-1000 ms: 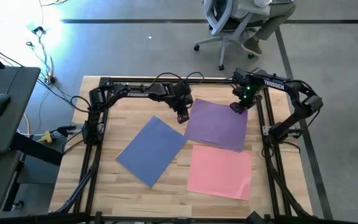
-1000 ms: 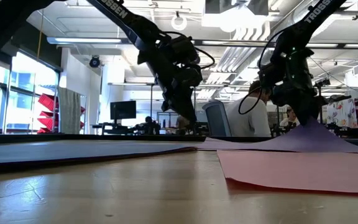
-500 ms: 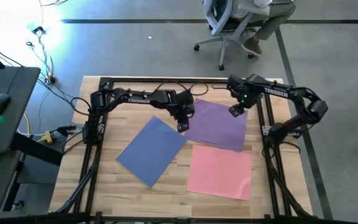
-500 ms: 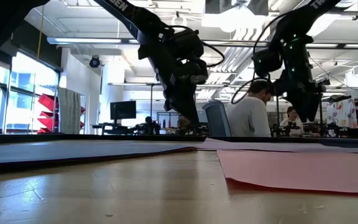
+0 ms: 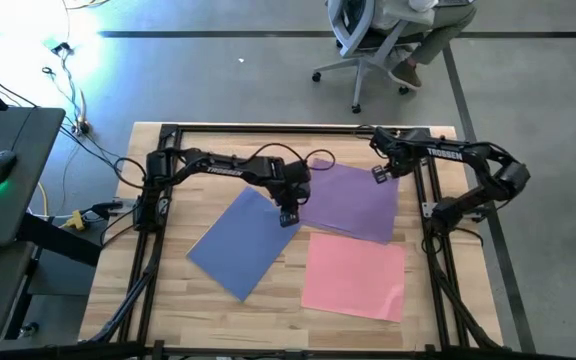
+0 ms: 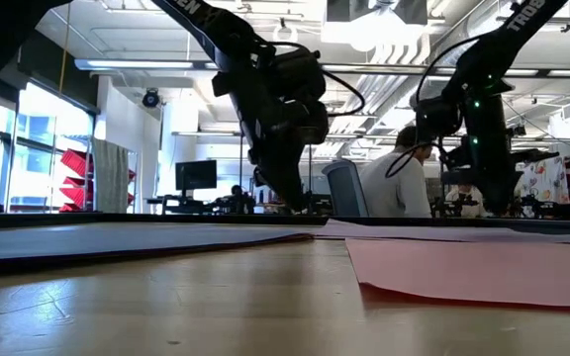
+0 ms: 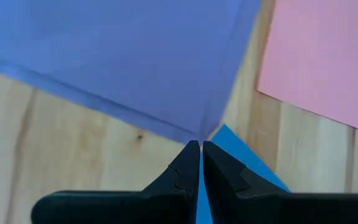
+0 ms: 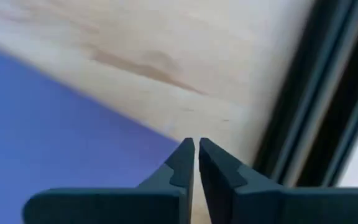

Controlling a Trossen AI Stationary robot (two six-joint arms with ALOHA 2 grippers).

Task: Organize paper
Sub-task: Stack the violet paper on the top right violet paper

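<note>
Three sheets of paper lie flat on the wooden table. A purple sheet (image 5: 353,205) is at the far right, a blue sheet (image 5: 243,240) left of it, and a pink sheet (image 5: 353,275) at the near right. My left gripper (image 5: 288,217) is shut and points down at the purple sheet's near left corner (image 7: 199,132), where that corner overlaps the blue sheet (image 7: 241,163). My right gripper (image 5: 378,176) is shut. It stands over bare wood just off the purple sheet's far right edge (image 8: 135,124). My left gripper has its shut fingertips (image 7: 191,155) right at the purple sheet's near left corner, slanting down from the far side; I cannot tell whether they touch paper or table. My right gripper points steeply down beside the purple sheet's edge; I cannot tell whether it touches anything.
A black frame (image 5: 298,128) runs round the table, and one of its rails (image 8: 316,112) is close beside my right gripper. A person sits on an office chair (image 5: 368,40) beyond the far edge. Bare wood (image 5: 158,290) shows at the near left.
My left gripper has gone toward the near edge along the purple sheet's left side, down to its near left corner. The purple sheet's far right part, which stood raised in a peak under my right gripper, now lies flat. My right gripper has turned and tipped beside it.
</note>
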